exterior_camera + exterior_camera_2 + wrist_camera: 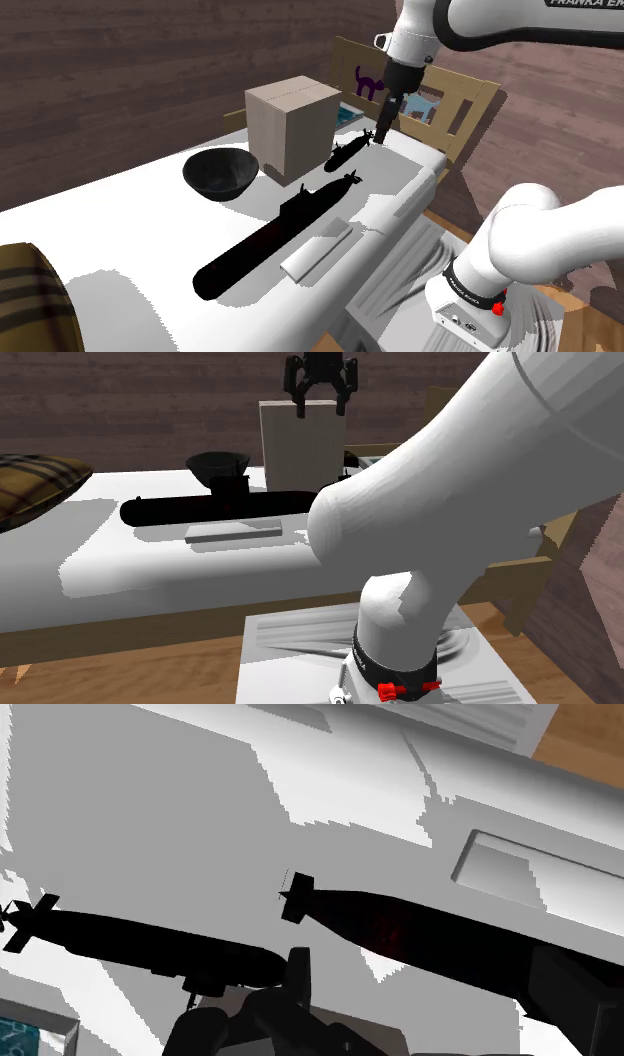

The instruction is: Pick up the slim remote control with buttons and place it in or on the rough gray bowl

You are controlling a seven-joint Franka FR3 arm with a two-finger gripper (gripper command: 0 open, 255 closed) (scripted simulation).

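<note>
First, shoulder view: the black tool (pixel 379 133) hangs over a white bed (pixel 120 230), just above the small submarine model (pixel 350 150) and beside the tan cardboard box (pixel 292 125).
Remote, shoulder view: the remote (pixel 318 250) is a slim pale grey slab lying flat near the bed's edge, alongside the large submarine model (pixel 278 230) and well apart from the tool.
Bowl, shoulder view: the bowl (pixel 220 172) is dark, round and upright, at the view's left of the cardboard box.
Second exterior view: the tool's two fingers stand apart with nothing between them. The remote (pixel 235 532) lies lower and toward the view's left. A plaid pillow (pixel 35 482) sits at the left edge.
Wrist view: both models show as matte black silhouettes. The remote (pixel 500 869) is a raised pale rectangle on the far side of the large submarine model from the tool. Its buttons cannot be made out.
</note>
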